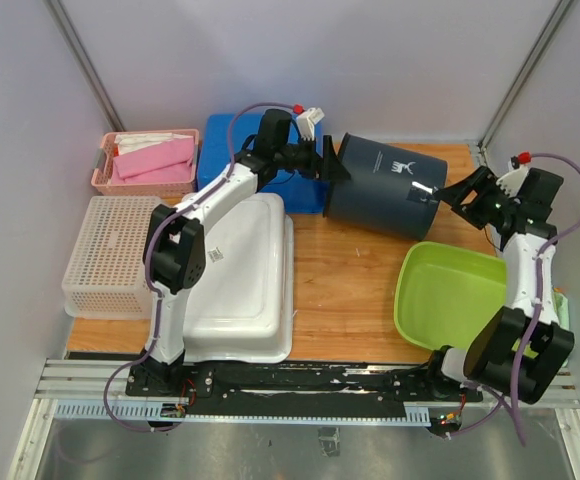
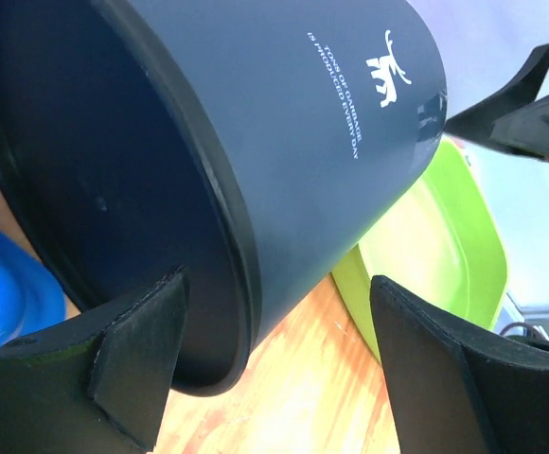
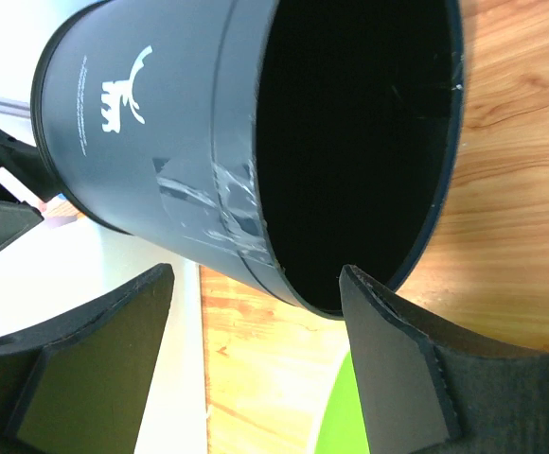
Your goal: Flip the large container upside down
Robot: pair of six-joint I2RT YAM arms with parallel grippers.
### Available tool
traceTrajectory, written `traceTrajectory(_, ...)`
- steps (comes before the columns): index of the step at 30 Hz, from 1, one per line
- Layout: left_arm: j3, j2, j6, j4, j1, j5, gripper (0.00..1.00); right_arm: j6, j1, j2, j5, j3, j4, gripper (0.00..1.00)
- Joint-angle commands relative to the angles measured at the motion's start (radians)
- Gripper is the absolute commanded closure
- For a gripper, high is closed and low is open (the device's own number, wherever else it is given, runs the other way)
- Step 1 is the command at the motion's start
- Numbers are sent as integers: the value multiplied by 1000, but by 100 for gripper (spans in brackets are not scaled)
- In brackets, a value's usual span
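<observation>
the large container (image 1: 385, 185) lies on its side at upper centre of the table (image 1: 350, 290), mid-flip, left gripper (image 1: 328, 165) and right gripper (image 1: 457, 198) gaping at its ends (holding nothing); next, clamp a rim and tip it mouth-down.

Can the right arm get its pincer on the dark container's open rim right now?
Probably yes: the right pincer is open, its fingers appear to straddle the container at its lower rim, and nothing sits between.
</observation>
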Motion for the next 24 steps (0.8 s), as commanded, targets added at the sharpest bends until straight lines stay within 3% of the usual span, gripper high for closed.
traceTrajectory(1,-71,-76,-36,82,-48,48,20,-71,-14,-82,129,95,-180,27)
traceTrajectory(7,-176,-134,-86,136,-105,22,19,-105,79,-131,389,283,-434,26)
traceTrajectory(13,-260,-169,-140,189,-113,64,16,-133,313,-145,672,413,-538,25)
traceTrajectory(24,-340,-340,12,-19,-108,-143,4,-192,655,-92,954,514,-631,22)
